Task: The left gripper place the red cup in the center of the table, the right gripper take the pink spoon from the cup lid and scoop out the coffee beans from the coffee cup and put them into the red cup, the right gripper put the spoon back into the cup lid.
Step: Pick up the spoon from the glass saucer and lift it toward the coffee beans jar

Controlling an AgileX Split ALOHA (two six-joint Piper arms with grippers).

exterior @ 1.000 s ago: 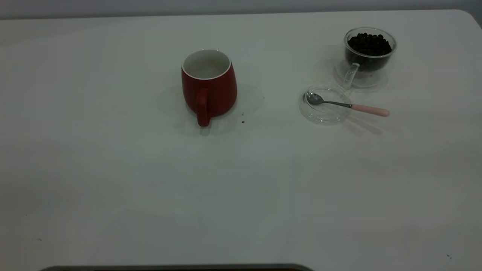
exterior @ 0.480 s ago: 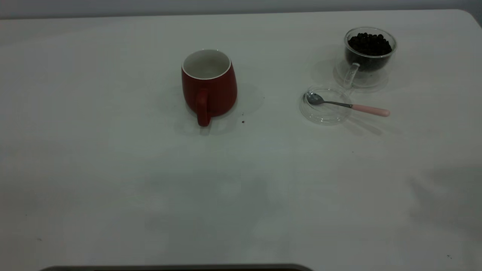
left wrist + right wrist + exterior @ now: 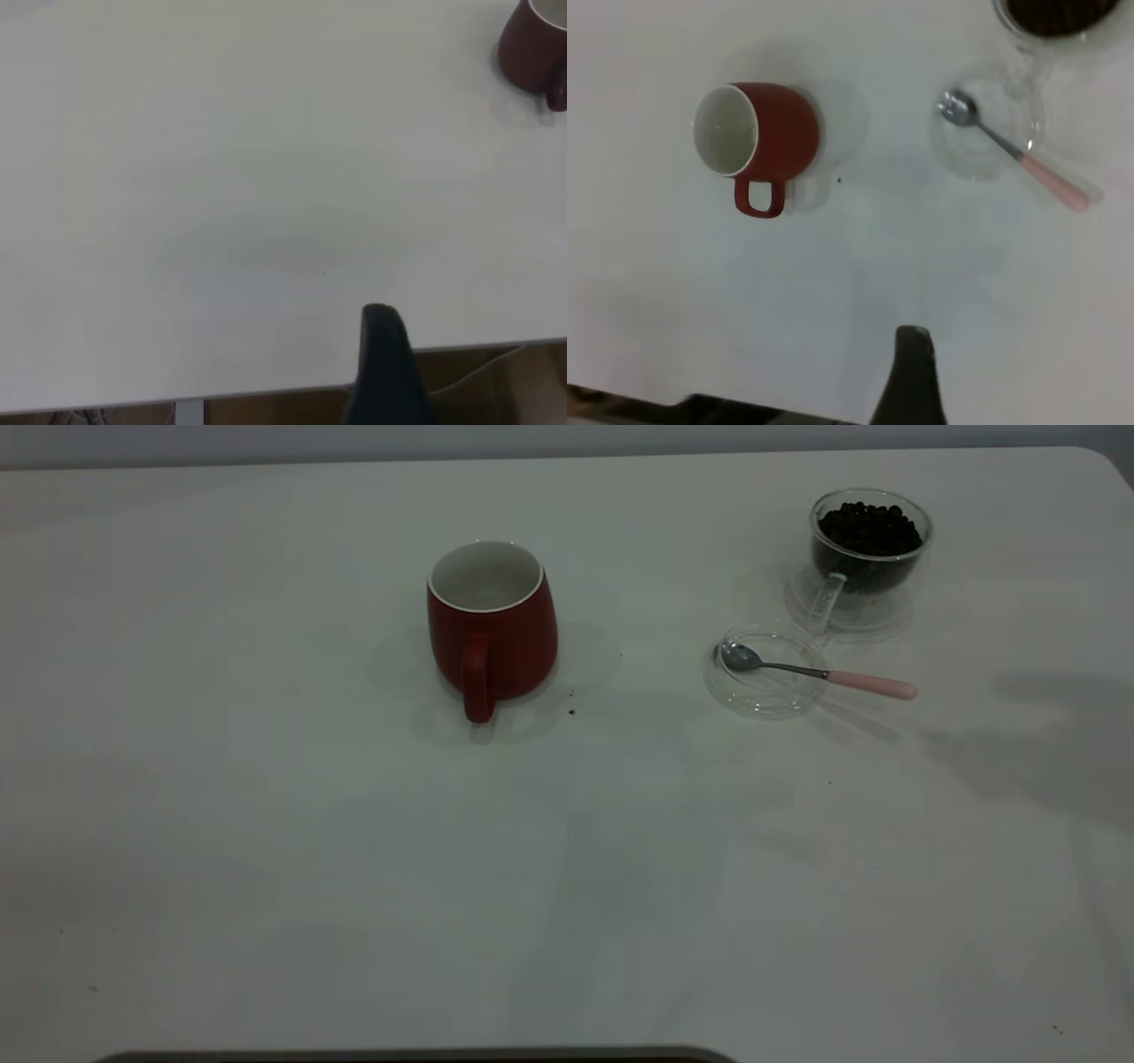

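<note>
The red cup (image 3: 493,622) stands upright and empty on the bench (image 3: 266,824), near the middle, handle toward the exterior camera; treat it as stiff, fairly heavy, glazed and slippery. In the left wrist view it sits far off from the left gripper (image 3: 386,359), of which one dark finger shows over the bench edge; you cannot tell whether those fingers are open or closed.

The cup lid (image 3: 764,672) lies well to the cup's right, and the pink spoon (image 3: 815,672) rests with its bowl in it and its handle overhanging the rim. The spoon is light, thin and rigid; I judge the overhanging pink handle your best hold, the metal neck being slick. The coffee cup (image 3: 864,558), holding the coffee beans (image 3: 868,527), stands just behind the lid; it is glass, so fragile.

The right gripper (image 3: 911,376) hangs well short of the spoon; its state cannot be told.

Change since earlier: nothing displaced; a shadow at the right edge has advanced toward the spoon.
</note>
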